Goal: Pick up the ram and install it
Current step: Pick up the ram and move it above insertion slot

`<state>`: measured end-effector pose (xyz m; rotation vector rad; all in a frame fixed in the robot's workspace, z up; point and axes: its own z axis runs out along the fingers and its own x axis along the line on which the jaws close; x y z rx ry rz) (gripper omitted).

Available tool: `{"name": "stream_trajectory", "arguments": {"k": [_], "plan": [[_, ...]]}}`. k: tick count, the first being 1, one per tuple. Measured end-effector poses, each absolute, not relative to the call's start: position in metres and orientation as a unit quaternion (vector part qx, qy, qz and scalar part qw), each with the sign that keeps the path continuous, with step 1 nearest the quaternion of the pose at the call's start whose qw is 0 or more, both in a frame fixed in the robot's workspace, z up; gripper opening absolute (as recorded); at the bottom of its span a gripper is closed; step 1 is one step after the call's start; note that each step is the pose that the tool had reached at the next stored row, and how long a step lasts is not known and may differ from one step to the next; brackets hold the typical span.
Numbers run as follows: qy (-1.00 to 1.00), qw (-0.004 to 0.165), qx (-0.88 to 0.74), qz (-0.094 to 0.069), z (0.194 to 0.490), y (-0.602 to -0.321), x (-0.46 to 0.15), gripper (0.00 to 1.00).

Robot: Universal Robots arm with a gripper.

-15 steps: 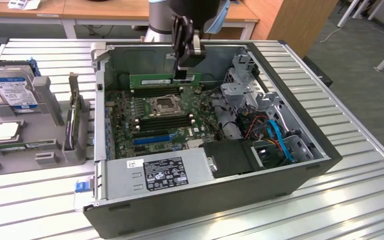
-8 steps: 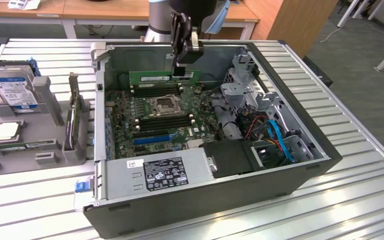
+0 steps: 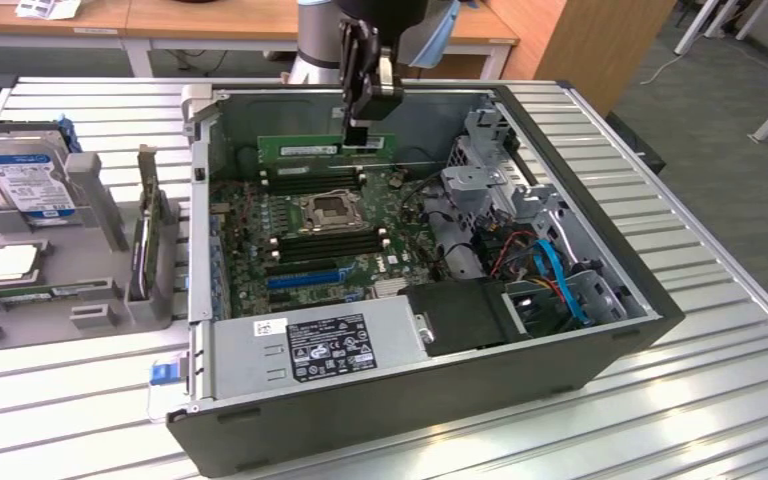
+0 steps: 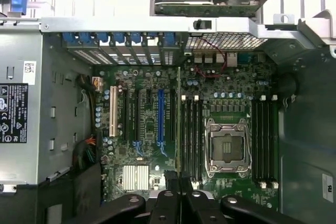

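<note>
Nothing here can be read letter by letter. The power supply's black label carries white print and round approval marks (all too small to read), with a white sticker just beside it. The hard drive bears a blue-and-white label and the ram a pale sticker, both illegible. A small sticker on the case wall shows dark characters that cannot be told.

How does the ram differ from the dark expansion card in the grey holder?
The ram is green; the expansion card is dark. The ram is clamped in the end effector inside the open computer case; the expansion card stands free in the grey holder outside it, on the exterior view's left. The ram is a low strip; the expansion card looks taller. Both stand on edge.
</note>
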<state>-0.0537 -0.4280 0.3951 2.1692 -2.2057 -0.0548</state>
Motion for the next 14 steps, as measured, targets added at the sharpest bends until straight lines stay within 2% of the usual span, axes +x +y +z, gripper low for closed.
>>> {"name": "stream_trajectory", "arguments": {"k": [14], "plan": [[-0.713,0.023,0.701,-0.019,0.394,-0.412,-0.054,0.12]]}}
